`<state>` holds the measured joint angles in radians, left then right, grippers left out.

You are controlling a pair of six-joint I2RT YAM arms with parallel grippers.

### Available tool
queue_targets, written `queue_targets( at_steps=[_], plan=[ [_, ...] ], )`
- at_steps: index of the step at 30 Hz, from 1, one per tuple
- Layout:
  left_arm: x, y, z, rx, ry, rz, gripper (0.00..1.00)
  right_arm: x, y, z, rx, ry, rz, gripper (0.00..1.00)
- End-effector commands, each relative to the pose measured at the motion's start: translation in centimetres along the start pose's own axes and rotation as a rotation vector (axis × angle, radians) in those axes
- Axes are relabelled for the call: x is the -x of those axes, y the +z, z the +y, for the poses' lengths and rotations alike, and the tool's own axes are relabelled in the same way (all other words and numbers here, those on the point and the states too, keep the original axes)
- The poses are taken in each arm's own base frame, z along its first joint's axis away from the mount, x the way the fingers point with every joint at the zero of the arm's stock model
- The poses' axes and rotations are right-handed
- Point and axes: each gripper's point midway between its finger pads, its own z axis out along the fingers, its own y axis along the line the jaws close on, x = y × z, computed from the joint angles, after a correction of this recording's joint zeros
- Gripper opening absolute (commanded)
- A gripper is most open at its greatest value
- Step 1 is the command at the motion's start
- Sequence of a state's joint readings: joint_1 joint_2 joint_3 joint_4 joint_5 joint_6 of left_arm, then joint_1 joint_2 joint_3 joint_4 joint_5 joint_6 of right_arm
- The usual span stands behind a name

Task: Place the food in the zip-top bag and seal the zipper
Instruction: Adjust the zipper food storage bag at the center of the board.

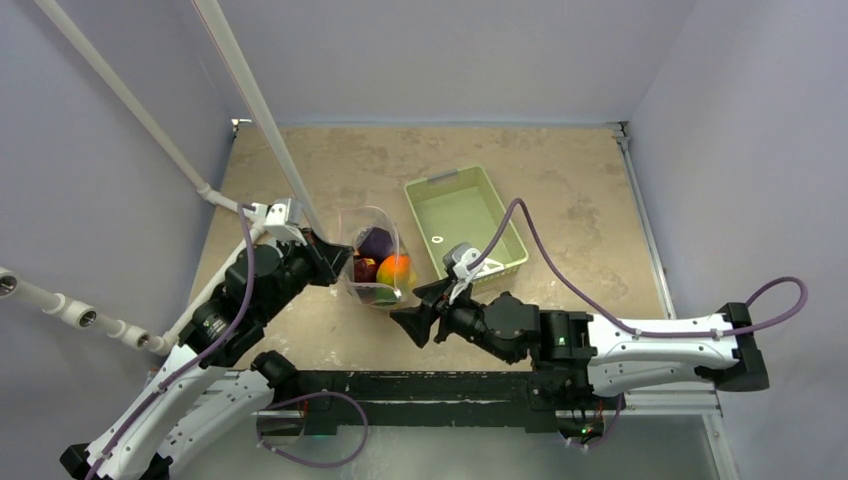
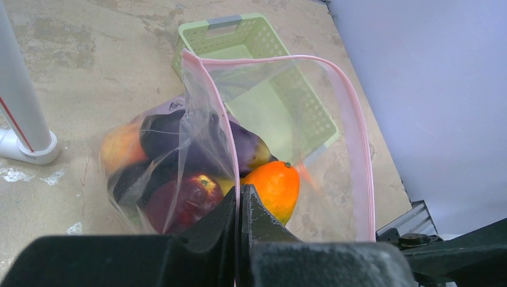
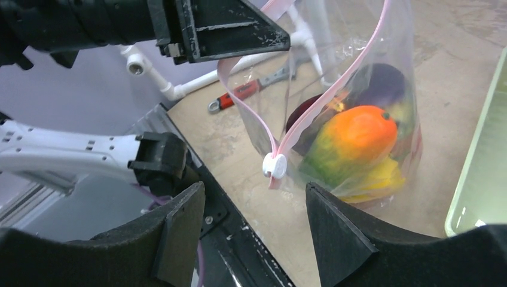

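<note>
The zip-top bag [image 1: 376,258] stands upright with its mouth open. Inside lies the food: a purple eggplant [image 2: 173,133], a red apple [image 2: 190,200] and an orange-and-green fruit [image 3: 356,136]. My left gripper [image 2: 239,194] is shut on the bag's rim at the pink zipper [image 2: 354,119], holding the left end of the mouth up. My right gripper [image 3: 256,186] is open just short of the bag's near end. The white slider tab [image 3: 274,165] hangs slightly beyond and above its fingertips, and nothing is between them.
The pale green basket [image 1: 466,222] sits right of the bag, with no food in it. White pipes [image 1: 258,105] slant across the left side. A red-handled wrench [image 3: 251,89] lies on the table left of the bag. The black rail [image 1: 420,385] runs along the near edge.
</note>
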<state>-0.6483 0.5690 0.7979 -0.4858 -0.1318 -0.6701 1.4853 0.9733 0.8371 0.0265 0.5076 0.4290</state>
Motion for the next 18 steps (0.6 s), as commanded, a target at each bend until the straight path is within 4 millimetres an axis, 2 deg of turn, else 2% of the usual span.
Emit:
queue_targets(
  at_steps=[1,7,18],
  plan=[
    [0.7,0.0,-0.2,-0.012,-0.001,-0.038,0.00,1.0,1.0,-1.0,-0.112,0.038,-0.084,0.65],
    [0.8,-0.1,-0.2,-0.011,0.004,-0.040,0.00,0.0,2.3,-1.3,-0.163,0.003,-0.088,0.63],
    [0.7,-0.3,-0.1,-0.011,0.009,-0.038,0.00,0.0,3.2,-2.3,-0.209,-0.096,-0.176,0.60]
  ],
)
